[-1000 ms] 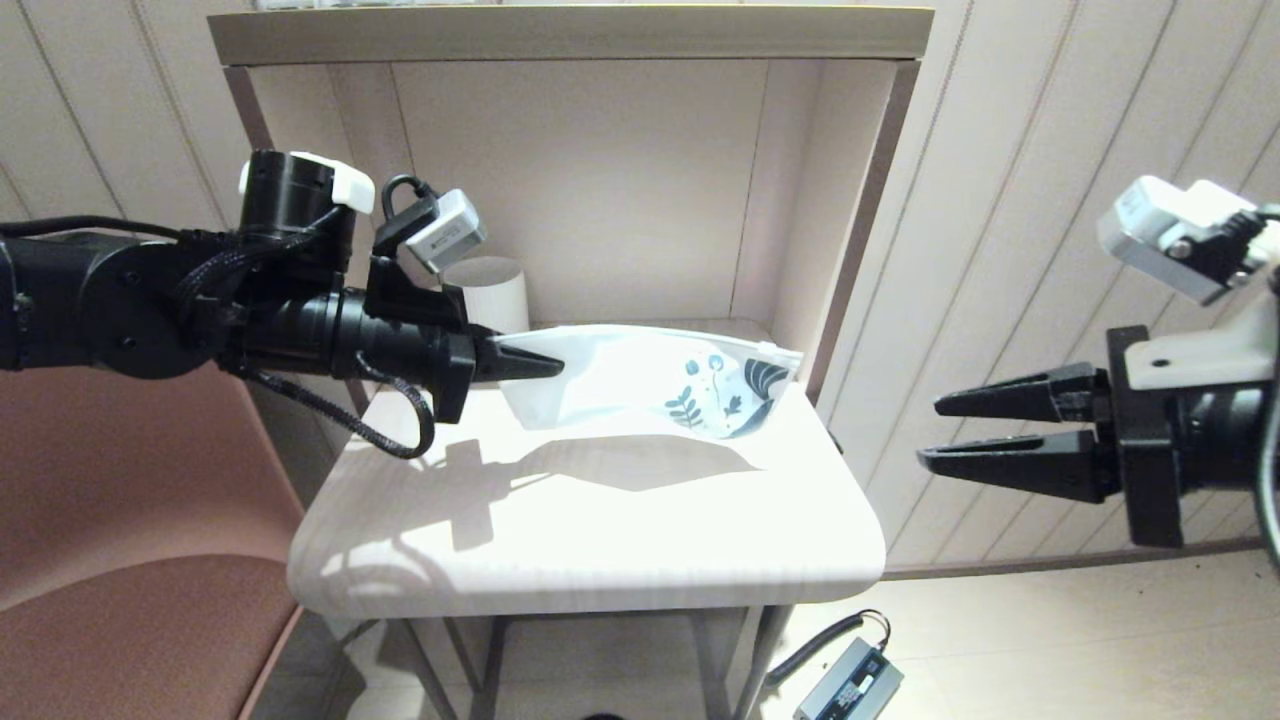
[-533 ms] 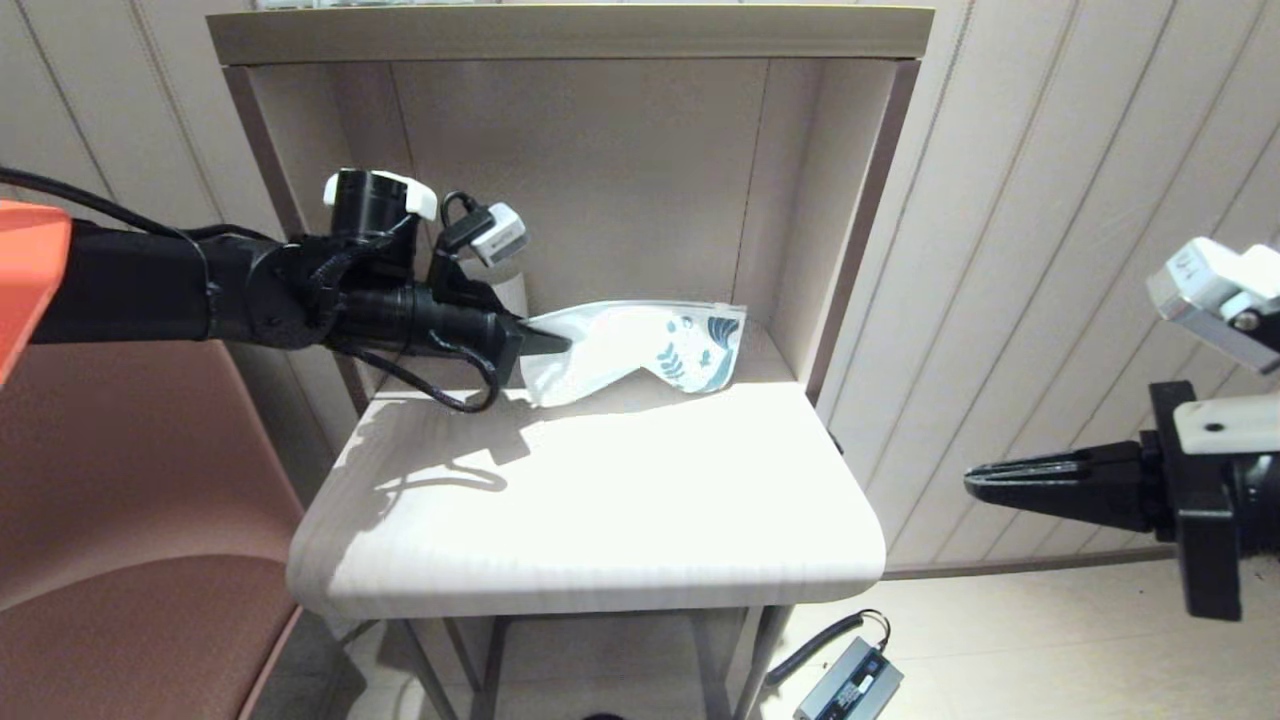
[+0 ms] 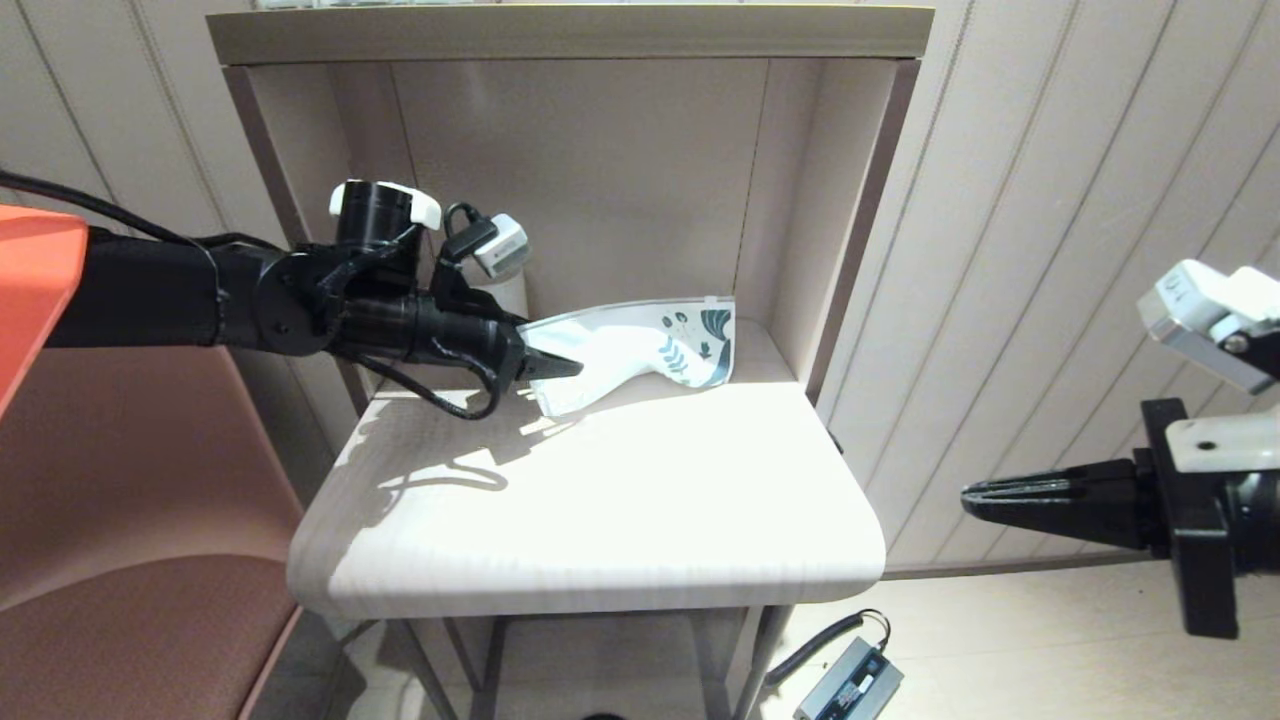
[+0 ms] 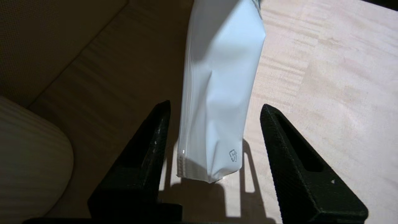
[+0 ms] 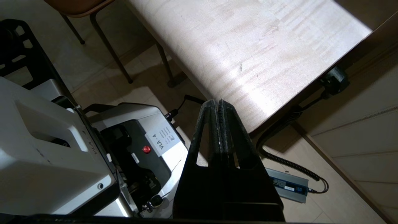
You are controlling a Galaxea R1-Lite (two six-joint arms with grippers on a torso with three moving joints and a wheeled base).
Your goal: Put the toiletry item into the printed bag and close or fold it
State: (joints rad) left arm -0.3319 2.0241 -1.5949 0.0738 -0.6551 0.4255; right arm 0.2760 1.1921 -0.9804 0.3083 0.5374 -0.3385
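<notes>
Left gripper (image 4: 214,107) released bag (image 3: 640,350), fingers now wide apart around its end; bag lay at table (image 3: 600,520) back. Right gripper (image 3: 975,495) closed, parked. Retreat straight, avoid snagging.

Strong light from above and front, glare washing out worktop (image 3: 600,500) centre, wood grain lost there. Left arm throws hard dark shadow onto worktop's left side. Shelf alcove (image 3: 600,180) behind dim, warm-toned. Printed bag (image 4: 217,93) half lit, half shaded in left wrist view; left end effector (image 4: 214,107) near-black silhouette. Head view edges bowed.
</notes>
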